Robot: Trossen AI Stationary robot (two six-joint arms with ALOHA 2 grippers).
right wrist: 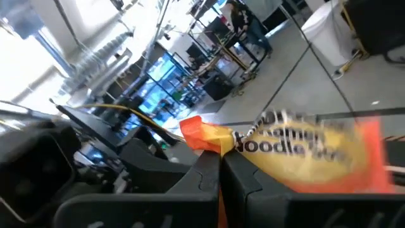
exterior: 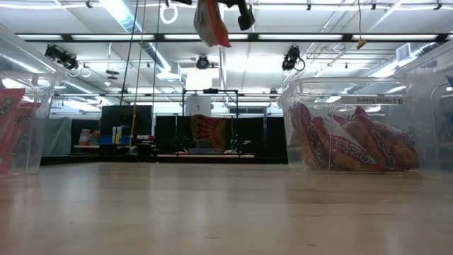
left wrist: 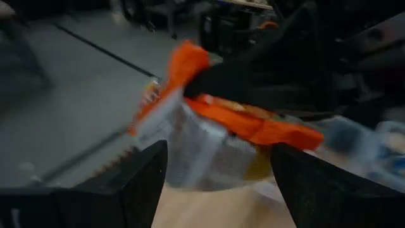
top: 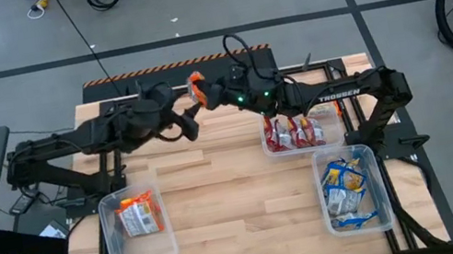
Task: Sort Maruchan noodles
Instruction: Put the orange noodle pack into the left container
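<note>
Big picture first: the wooden table carries three clear bins. The one at seven o'clock holds orange packets, the one at three o'clock red packets, and the one at five o'clock blue-and-yellow packets.

Both arms meet up at twelve o'clock, high above the far edge. Between them hangs a single orange noodle packet, well clear of the table; in the low view it dangles at the very top of the picture.

Now the grip. The right gripper is pinched tight on the packet's crimped end, and the packet hangs on from there. The left gripper stands wide open, one dark finger either side of the packet, touching nothing that I can make out. So the right arm alone has it.

Here's what matters for the coming move: the packet's long axis runs roughly from ten o'clock toward four, out of the right fingers toward the left gripper. The orange bin lies far off at seven o'clock, on the left arm's side, so I'd judge the carry has to cross most of the table from here.
</note>
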